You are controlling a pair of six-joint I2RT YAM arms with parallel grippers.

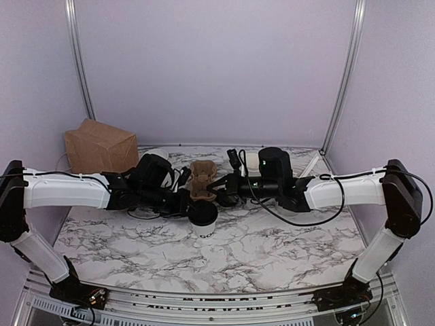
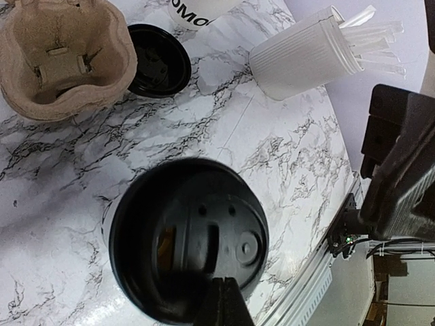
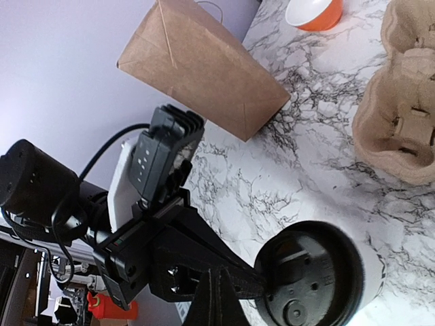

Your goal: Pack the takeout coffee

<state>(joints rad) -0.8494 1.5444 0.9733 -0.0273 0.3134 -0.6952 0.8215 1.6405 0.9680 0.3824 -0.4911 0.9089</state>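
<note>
The takeout coffee (image 1: 204, 219) is a white paper cup with dark lettering and a black lid, standing mid-table in front of the pulp cup carrier (image 1: 202, 180). My left gripper (image 1: 185, 204) is at its left side. In the left wrist view that gripper (image 2: 224, 300) is shut, with its tips over the near rim of the lid (image 2: 187, 234); I cannot tell whether they touch it. My right gripper (image 1: 221, 198) hovers above the cup. The right wrist view shows it (image 3: 219, 297) shut and empty.
A brown paper bag (image 1: 100, 146) stands at the back left, with an orange bowl (image 3: 314, 12) near it. A loose black lid (image 2: 158, 61), another lettered white cup (image 2: 204, 8) and a white cylinder of utensils (image 2: 306, 58) sit to the right of the carrier (image 2: 64, 61).
</note>
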